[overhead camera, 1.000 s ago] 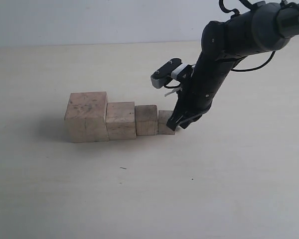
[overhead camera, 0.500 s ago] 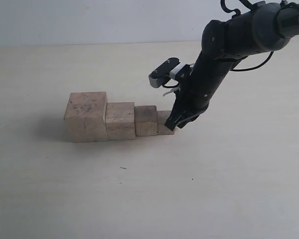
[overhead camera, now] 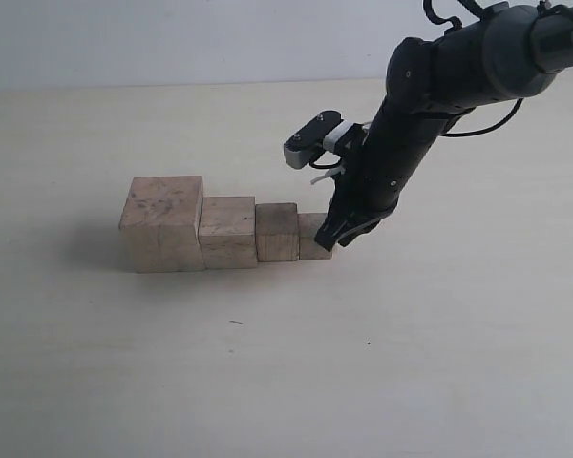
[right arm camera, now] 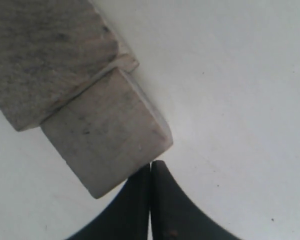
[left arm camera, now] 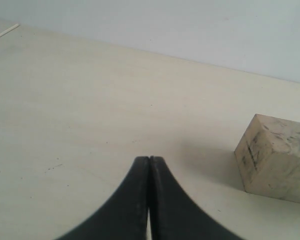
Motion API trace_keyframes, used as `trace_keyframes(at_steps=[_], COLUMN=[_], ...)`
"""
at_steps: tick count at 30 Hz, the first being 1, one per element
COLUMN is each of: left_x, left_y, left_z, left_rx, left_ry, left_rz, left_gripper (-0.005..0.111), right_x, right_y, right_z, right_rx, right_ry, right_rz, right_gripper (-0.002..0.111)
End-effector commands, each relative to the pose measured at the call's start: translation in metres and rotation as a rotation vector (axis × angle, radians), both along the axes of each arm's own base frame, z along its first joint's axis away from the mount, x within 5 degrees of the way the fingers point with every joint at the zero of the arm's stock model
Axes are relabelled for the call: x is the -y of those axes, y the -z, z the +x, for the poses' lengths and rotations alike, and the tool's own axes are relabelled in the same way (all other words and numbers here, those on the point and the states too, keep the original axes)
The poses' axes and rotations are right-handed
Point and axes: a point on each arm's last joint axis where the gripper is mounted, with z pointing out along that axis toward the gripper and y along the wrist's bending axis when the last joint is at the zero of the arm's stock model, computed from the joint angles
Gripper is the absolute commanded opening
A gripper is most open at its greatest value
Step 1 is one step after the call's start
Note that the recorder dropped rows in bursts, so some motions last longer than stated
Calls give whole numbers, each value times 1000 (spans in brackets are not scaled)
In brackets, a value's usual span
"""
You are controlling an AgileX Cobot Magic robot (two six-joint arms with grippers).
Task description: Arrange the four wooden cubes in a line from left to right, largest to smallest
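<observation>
The four wooden cubes stand in a touching row on the table, seen in the exterior view. From left to right they are the largest (overhead camera: 160, 224), the second (overhead camera: 227, 232), the third (overhead camera: 276, 232) and the smallest (overhead camera: 311, 236). My right gripper (overhead camera: 327, 242) is shut with nothing in it, its tip against the smallest cube's right side. The right wrist view shows the same contact: the gripper (right arm camera: 150, 164) at a corner of the smallest cube (right arm camera: 107, 137), with a bigger cube (right arm camera: 45, 50) behind. My left gripper (left arm camera: 149, 159) is shut and empty above bare table, well apart from one cube (left arm camera: 274, 157).
The pale table (overhead camera: 267, 382) stretches all round the row, and its far edge meets a light wall. The right arm (overhead camera: 430, 105) slants down from the upper right. The left arm does not show in the exterior view.
The right gripper has moved slightly left against the smallest cube, and the whole row has slid a little to the left with it.
</observation>
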Motion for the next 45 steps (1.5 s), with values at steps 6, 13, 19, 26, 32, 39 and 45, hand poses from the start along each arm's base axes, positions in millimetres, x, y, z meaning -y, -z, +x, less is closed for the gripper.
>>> trace_keyframes(at_steps=[6,13,19,26,32,39,45], left_x=[0,0,0,0,0,0,0], left_y=[0,0,0,0,0,0,0], left_z=[0,0,0,0,0,0,0], left_rx=[9,9,9,9,9,9,9], left_ry=[2,2,2,2,2,2,2], left_rz=[1,1,1,1,1,1,1], left_gripper=[0,0,0,0,0,0,0], right_x=[0,9,14,31,59,72,73], right_y=[-5,-47,-99,-137,-159,-178,-181], right_z=[0,3,1,-35,-71,-92,-94], right_rx=[16,124,238,324,449,470,476], right_ry=[-10,121,312,510,570,559,557], right_rz=[-2,-10,119,408,557,597,603], right_gripper=[0,0,0,0,0,0,0])
